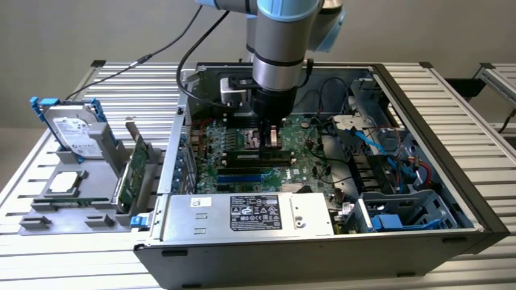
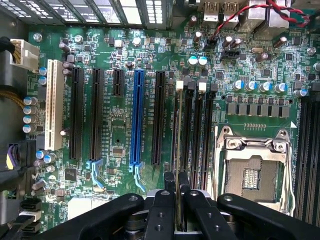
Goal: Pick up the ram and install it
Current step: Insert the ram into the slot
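Wrist view showed the gripper [image 2: 178, 200] clamped narrow on the ram [image 2: 178, 150], edge-on over a slot [image 2: 179, 87]; any skew could have jammed it on the rim.

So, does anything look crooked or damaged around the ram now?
Nothing stands out. The ram, held edge-on in the gripper, runs parallel to the black memory slots, and the motherboard shows no visible damage.
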Controlling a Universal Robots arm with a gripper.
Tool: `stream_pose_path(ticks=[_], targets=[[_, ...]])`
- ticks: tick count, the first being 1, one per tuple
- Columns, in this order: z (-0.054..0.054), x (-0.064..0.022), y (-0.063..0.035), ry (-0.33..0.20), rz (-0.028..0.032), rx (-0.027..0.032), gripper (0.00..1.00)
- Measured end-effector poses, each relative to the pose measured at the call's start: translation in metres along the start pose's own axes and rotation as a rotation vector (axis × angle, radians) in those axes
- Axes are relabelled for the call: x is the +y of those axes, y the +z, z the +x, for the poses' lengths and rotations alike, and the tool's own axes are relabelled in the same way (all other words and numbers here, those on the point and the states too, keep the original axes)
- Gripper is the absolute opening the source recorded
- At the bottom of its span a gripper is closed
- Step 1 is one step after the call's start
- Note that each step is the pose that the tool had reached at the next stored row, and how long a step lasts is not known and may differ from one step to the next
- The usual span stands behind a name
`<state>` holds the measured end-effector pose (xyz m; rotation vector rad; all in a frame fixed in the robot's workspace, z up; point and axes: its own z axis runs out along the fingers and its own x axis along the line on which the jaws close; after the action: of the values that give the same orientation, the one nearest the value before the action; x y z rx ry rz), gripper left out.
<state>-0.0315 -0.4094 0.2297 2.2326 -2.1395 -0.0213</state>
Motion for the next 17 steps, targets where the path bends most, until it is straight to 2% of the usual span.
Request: stream_pose_path(ticks=[5,17], targets=[[-0.0003,-0.0001,0.0015,0.003,0.0000,0.0001,0.14],[-0.0005,0.0001,0.0021,0.014,0.0045,-0.0002,0.14]])
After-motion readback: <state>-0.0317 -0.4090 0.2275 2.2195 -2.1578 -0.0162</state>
